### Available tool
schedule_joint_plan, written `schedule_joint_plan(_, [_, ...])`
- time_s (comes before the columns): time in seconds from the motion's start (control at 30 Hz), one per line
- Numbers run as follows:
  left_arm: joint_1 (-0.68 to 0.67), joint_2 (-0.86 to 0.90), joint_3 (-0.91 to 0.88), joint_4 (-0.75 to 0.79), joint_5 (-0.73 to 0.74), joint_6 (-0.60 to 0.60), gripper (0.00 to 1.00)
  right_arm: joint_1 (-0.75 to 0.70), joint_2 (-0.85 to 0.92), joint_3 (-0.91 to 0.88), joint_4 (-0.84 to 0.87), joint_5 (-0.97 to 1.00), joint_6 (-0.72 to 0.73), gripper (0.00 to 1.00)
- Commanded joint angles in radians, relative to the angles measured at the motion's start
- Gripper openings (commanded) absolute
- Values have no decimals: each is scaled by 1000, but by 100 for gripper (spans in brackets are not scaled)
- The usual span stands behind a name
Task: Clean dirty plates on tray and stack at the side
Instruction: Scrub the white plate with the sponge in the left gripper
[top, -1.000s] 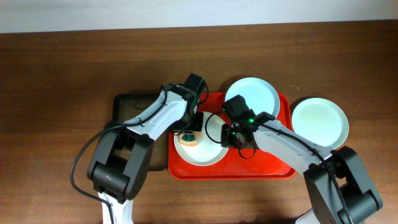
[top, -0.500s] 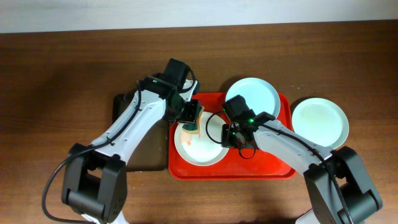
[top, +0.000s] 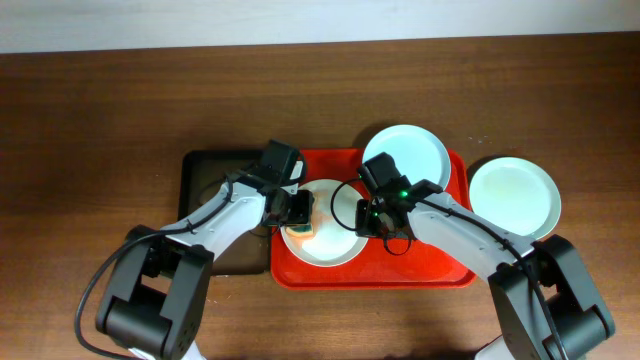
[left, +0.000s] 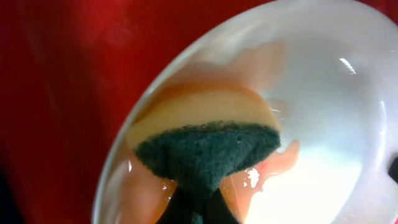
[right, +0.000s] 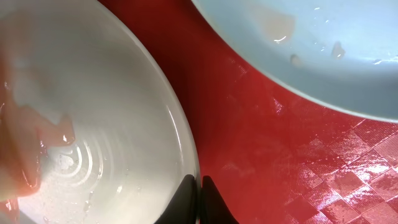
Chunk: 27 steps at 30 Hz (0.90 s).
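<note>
The red tray (top: 440, 268) holds two plates. The front plate (top: 330, 245) is white with a pale red smear (left: 273, 165). My left gripper (top: 299, 212) is shut on a green and yellow sponge (left: 208, 146) pressed on that plate's left part. My right gripper (top: 366, 218) is shut on the same plate's right rim (right: 186, 162). A second, pale mint plate (top: 405, 152) sits at the tray's back; it also shows in the right wrist view (right: 311, 43). A third plate (top: 514, 196) lies on the table right of the tray.
A black-rimmed brown tray (top: 200, 170) lies on the table left of the red tray, under my left arm. The wooden table (top: 100, 100) stretches around both trays.
My left arm has swung down and left, and the sponge has slid from the plate's upper part to its left side. The right arm and the plates have not moved.
</note>
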Motion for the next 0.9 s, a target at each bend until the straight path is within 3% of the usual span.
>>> schedule_joint_plan(0.0, [-8,22,-33,79,287,-13,0,7,13,-6,2,-6,-8,4])
schedule_joint_plan(0.13, [56,-17,94,-18,321,-5,0,7,13,-6,2,-7,-8,4])
schedule_joint_plan(0.3, [36,-92,129,-114,22,11,0,7,13,-6,-2,-7,-8,4])
schedule_joint_plan(0.6, [-75,50,58,-90,-229,-40,0,7,13,-6,-2,-6,-8,4])
schedule_joint_plan(0.7, [-77,131,58,-84,-98,-45,0,7,13,-6,-2,-6,-8,4])
schedule_joint_plan(0.77, [-77,142,58,-67,155,28,0,7,13,-6,-2,-6,-8,5])
schedule_joint_plan(0.87, [-74,139,71,-8,362,76,0,7,13,-6,-2,-6,-8,4])
